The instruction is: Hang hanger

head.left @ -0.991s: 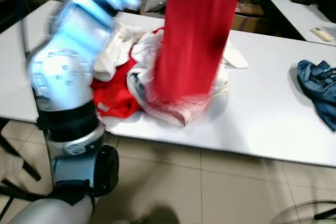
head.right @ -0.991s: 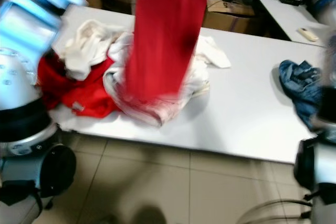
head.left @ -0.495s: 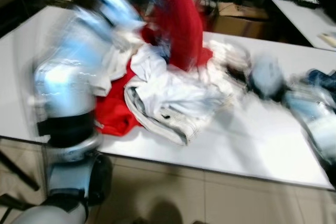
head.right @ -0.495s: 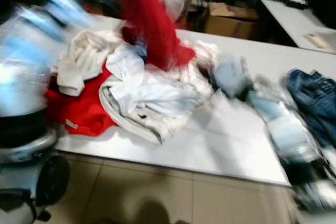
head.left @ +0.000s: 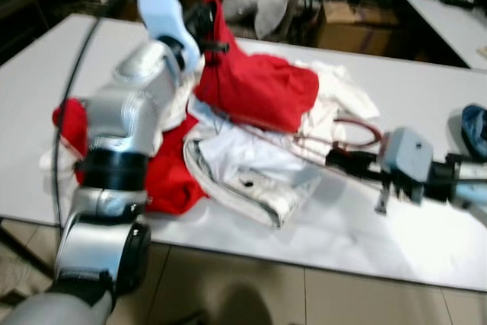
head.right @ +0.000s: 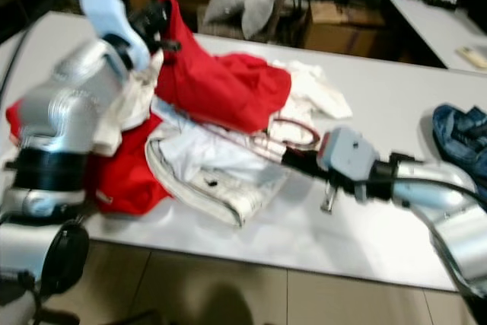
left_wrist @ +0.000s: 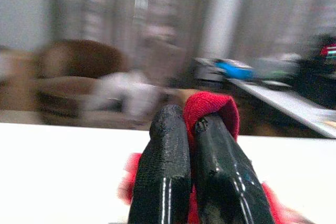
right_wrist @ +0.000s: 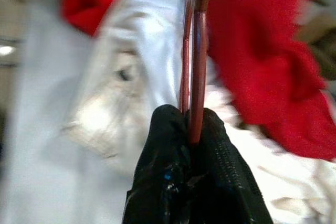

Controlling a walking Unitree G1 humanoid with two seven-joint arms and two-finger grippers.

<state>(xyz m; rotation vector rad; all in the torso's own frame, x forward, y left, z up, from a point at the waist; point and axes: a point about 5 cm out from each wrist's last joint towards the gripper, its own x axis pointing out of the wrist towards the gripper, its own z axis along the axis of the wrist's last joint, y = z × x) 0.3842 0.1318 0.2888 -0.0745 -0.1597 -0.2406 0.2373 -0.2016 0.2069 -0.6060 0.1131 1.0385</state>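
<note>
The right hand (right_wrist: 191,129) is clenching the thin reddish hanger (head.right: 293,133) by its rim, fingers (right_wrist: 168,166) pressed flat on the wire so it stays edge-on and steady. The hanger is lying low over the heap of white clothes (head.right: 213,165) on the table (head.right: 380,226), reaching toward the red garment (head.right: 221,89). The left hand (left_wrist: 191,124) is pinching a fold of that red garment and lowering it onto the pile.
</note>
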